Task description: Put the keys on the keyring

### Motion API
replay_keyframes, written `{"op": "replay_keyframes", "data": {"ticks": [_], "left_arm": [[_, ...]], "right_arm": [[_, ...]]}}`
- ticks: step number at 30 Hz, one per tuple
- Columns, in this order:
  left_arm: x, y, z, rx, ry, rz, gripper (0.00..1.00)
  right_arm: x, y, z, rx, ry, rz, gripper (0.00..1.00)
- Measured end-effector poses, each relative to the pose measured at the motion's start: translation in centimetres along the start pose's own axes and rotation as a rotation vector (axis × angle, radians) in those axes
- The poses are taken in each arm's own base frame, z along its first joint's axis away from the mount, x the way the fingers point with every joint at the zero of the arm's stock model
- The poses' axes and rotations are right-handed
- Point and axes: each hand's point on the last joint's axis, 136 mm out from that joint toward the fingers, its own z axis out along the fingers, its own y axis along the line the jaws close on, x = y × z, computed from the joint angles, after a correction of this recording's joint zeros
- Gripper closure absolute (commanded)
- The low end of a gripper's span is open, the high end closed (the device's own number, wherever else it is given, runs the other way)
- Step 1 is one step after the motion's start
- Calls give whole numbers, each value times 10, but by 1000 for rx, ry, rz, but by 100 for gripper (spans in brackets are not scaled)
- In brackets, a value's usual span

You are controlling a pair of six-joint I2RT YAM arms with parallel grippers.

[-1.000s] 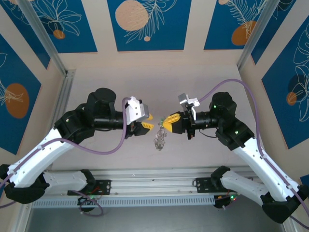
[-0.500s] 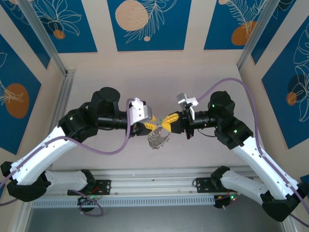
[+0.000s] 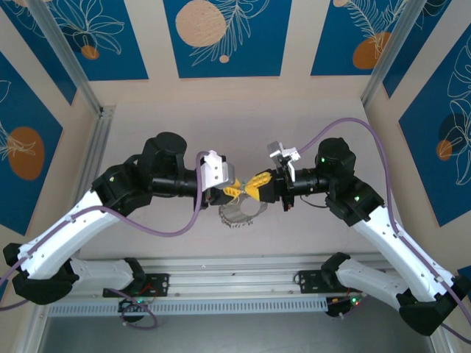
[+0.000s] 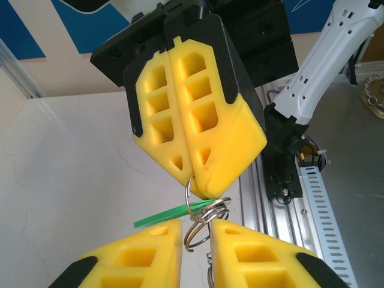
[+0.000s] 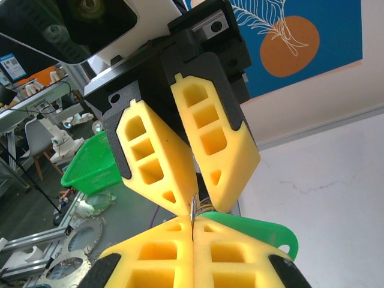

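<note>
Two end effectors meet tip to tip over the desk (image 3: 243, 110) – keyring between them.
In the top view, the right end effector (image 3: 255, 187) sits just right of centre, clamped tight on the keyring (image 3: 237, 213), whose loop hangs just below both tips. The left wrist view shows a turn of the keyring's wire coming out of the closed yellow tips. The left end effector (image 3: 232, 193), just left of centre, is narrow. Its fingers (image 4: 150, 252) stand slightly apart at the bottom of the left wrist view, with the wire and the green key (image 4: 168, 215) at the gap – whether they pinch either, nobody can tell.
</note>
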Motion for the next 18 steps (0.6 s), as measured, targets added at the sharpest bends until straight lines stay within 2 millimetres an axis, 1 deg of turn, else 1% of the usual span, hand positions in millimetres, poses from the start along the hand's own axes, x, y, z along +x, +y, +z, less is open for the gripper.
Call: {"op": "replay_keyframes", "data": {"ticks": [6,12,18], "left_arm": [[-4,0,-1,-1,-7,10,86],[-4,-1,1,6,-4,11,88],[-3,-2,2,11,0,10,94]], "right_arm": [[-5,3,-1,-2,-7,-12,100],[-6,4,-1,-5,-8,-14,100],[-6,4,-1,-5,-8,-14,100]]}}
